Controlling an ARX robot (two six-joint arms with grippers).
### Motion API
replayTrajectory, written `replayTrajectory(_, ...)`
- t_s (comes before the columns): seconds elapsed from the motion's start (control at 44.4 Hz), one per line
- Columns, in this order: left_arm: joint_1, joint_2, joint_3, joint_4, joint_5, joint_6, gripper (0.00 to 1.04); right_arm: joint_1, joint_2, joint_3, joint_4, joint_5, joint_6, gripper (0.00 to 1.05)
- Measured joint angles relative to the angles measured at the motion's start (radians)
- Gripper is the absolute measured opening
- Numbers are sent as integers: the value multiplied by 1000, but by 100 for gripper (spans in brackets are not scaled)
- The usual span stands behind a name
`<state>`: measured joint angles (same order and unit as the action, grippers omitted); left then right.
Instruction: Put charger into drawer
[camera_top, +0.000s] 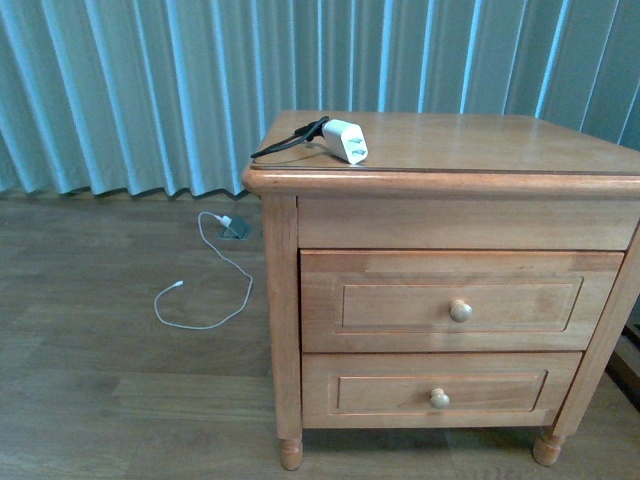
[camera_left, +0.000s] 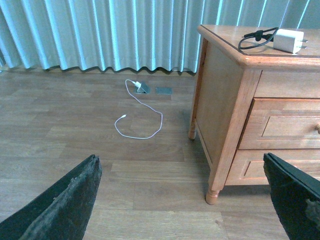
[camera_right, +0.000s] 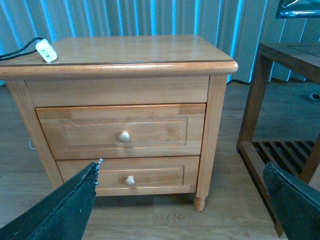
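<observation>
The small white rectangular charger block (camera_top: 345, 140) with its bundled black cord lies on top of the light-brown wooden nightstand (camera_top: 480, 145), near its front left corner. I judge that the task is not yet begun. The taller upper drawer (camera_top: 400, 300) of the nightstand is closed, so its contents are hidden. The left gripper (camera_left: 179, 157) and the right gripper (camera_right: 181, 163) are both apart from the nightstand, fingers spread wide, holding nothing.

charger (camera_top: 346, 140): smooth white plastic | drawer (camera_top: 455, 290): satin light-brown wood | nightstand top (camera_top: 480, 140): glossy wood | floor (camera_top: 100, 400): matt wood-look planks
</observation>
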<state>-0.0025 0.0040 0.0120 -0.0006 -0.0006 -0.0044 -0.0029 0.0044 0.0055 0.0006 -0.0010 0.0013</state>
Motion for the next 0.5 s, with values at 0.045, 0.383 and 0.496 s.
replayTrajectory(0.045, 0, 0, 0, 0, 0, 0, 99, 0, 0, 0, 0, 0, 0, 96)
replayTrajectory(0.383, 0, 0, 0, 0, 0, 0, 99, 0, 0, 0, 0, 0, 0, 96)
replayTrajectory(0.496, 0, 0, 0, 0, 0, 0, 99, 0, 0, 0, 0, 0, 0, 96)
